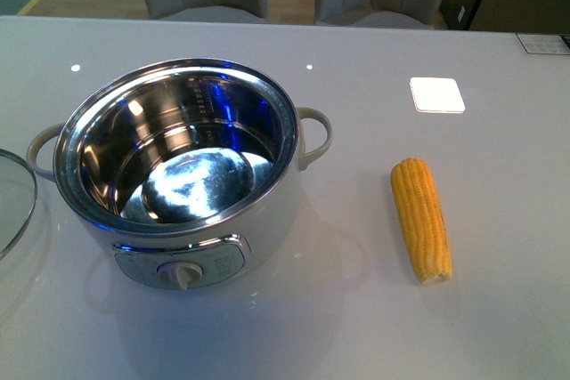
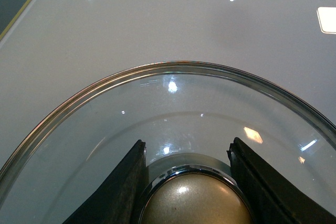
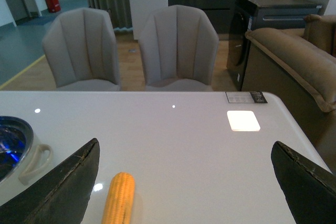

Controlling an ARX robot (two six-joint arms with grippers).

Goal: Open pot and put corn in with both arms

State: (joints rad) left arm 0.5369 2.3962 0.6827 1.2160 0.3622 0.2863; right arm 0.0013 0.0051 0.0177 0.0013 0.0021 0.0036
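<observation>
Grey table (image 1: 356, 327), open pot (image 1: 267, 211), lid (image 1: 13, 211) mostly cut off, corn (image 1: 421, 218) apart

1. Pot (image 1: 267, 220): cream-white shell, mirror-steel bowl with blue glints.
2. Corn (image 1: 421, 218), at pot's 3 o'clock: yellow-orange, rowed kernels.
3. Lid (image 2: 173, 93): clear glass, steel rim; knob (image 2: 195, 200) dull gold.
4. Left claw (image 2: 187, 142), right claw (image 3: 185, 145): black.
5. Counter (image 1: 356, 318): pale glossy grey.

Bright, sharp — glare inside pot (image 1: 272, 211)
</observation>
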